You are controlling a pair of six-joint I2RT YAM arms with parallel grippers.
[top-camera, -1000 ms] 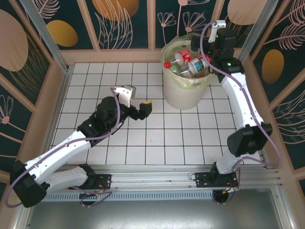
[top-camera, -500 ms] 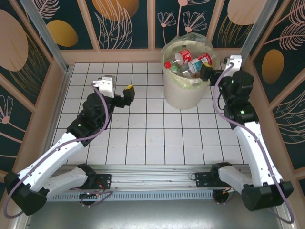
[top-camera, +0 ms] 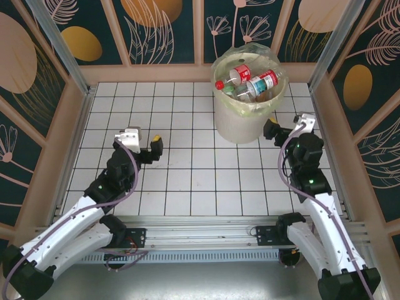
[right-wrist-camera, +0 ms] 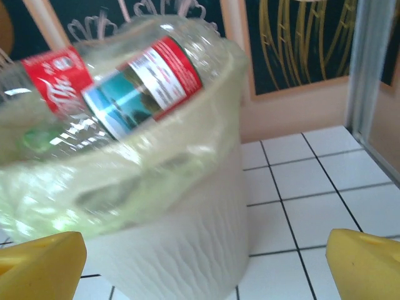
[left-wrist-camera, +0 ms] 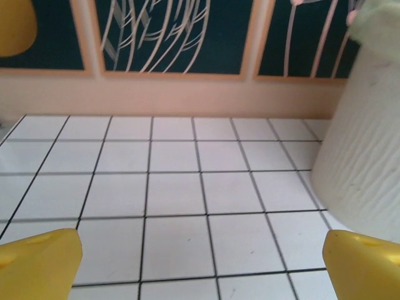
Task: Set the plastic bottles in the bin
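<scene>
1. Bin: a pale cream bucket lined with a clear bag, stood upright at the far side of the white tiled table, right of centre.

2. Plastic bottles: piled inside the bin up to its rim. At least 3 can be told apart from above, 1 with a red cap at the left of the heap.

3. Left gripper: its jaws are spread wide and nothing is held between the yellow fingertips. It is held well above the tiles on the left, well apart from the bin, whose wall is seen ahead and to its right.

4. Right gripper: its jaws are spread wide and nothing is held. It is placed just beside the bin's right wall, below the rim. The bottles are seen above it.

5. Labels: 1 red label carries white script. A second label is red and white over a blue-green picture. No word can be read on either, both being blurred.
</scene>
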